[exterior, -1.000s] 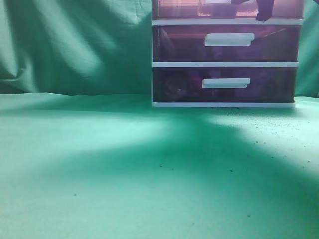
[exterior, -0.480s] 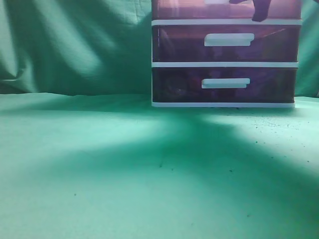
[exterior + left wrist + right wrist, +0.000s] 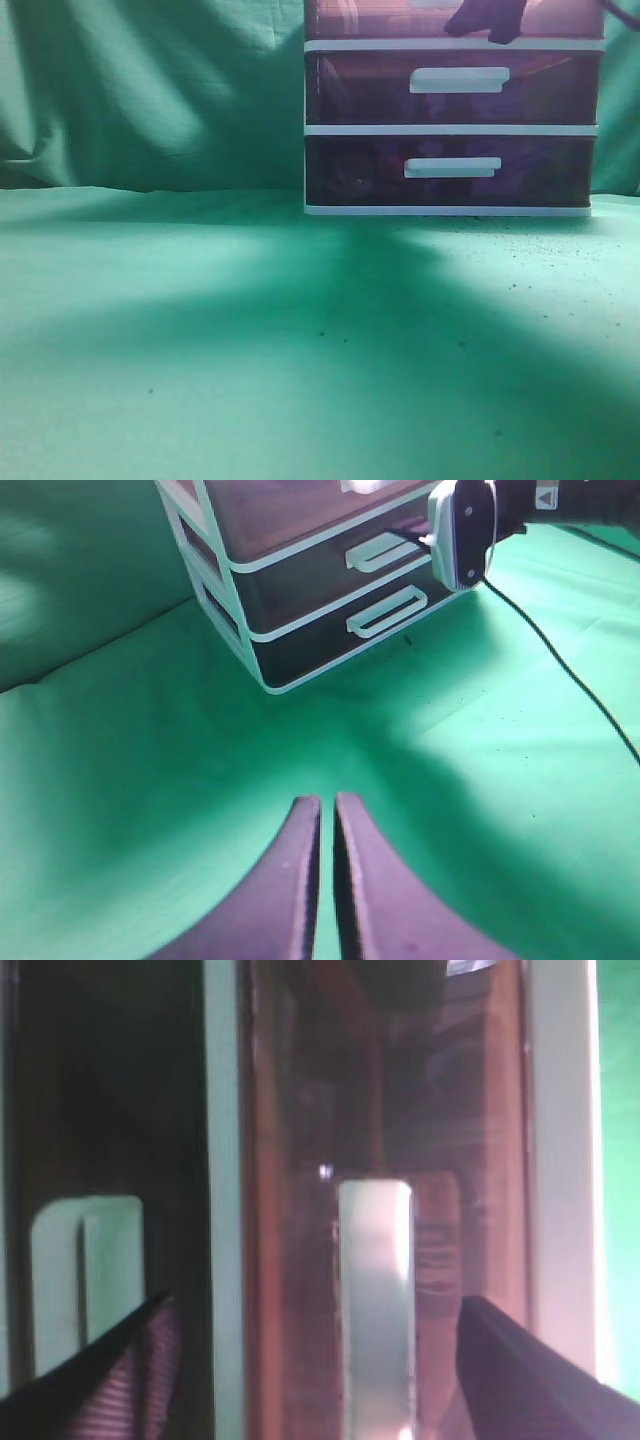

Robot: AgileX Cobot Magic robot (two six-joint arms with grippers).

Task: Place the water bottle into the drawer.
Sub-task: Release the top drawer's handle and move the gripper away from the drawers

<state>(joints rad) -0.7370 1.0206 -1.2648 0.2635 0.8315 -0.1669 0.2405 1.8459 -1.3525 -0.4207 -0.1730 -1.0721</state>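
The drawer [image 3: 380,18] is the topmost one of the white-framed unit, cut off by the exterior view's top edge; it also shows in the left wrist view [image 3: 270,510]. My right gripper [image 3: 490,20] is against its front. In the right wrist view the right gripper [image 3: 315,1305] is open, its two dark fingers on either side of the drawer's white handle [image 3: 375,1300], not touching it. My left gripper [image 3: 327,800] is shut and empty, above the green cloth, well short of the unit. I cannot make out the water bottle in any view.
Two look-alike drawers, the middle [image 3: 360,88] and the lowest [image 3: 350,170], sit below the top one. Green cloth [image 3: 200,350] covers the table and backdrop. A black cable [image 3: 560,670] trails from the right arm [image 3: 462,530] across the cloth.
In the exterior view my right gripper has shifted left along the top drawer's front. The drawers have not moved.
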